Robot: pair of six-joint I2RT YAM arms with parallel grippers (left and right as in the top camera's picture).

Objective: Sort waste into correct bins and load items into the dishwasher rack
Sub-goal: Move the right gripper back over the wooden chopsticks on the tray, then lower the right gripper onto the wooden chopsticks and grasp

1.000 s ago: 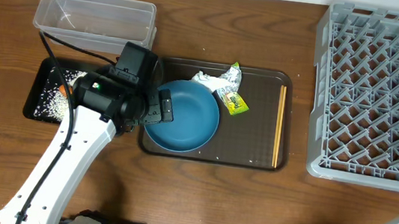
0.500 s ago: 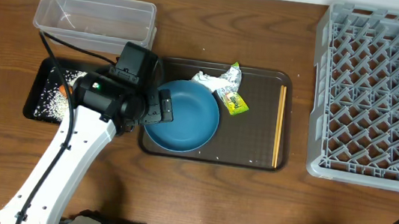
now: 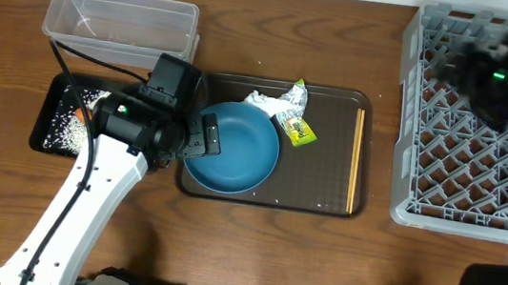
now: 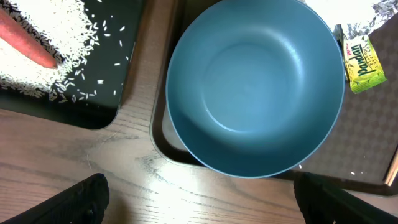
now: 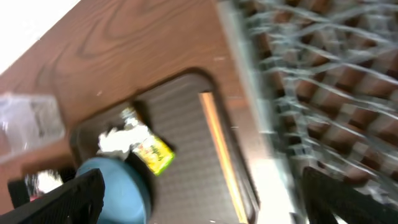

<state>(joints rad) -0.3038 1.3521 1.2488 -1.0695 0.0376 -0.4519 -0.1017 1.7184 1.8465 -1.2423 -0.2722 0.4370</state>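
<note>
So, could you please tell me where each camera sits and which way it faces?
Overhead: above the wooden table, facing straight down; shows the left tool by the large round dark-blue plate, and the right arm blurred over the grey lattice rack.
Left wrist: just above that plate, facing down; own dark fingertips at bottom corners.
Right wrist: high, tilted, blurred, facing the dark brown serving tray; own fingertips low.
Shared: all see the plate.

View blurred | dishwasher rack (image 5: 323, 81) seen upper right | chopsticks (image 5: 220, 146) laid on brown tray (image 5: 180, 115), centre | wrapper (image 5: 152, 154) and tissue (image 5: 117, 140) seen beside plate (image 5: 118, 186), lower left
</note>
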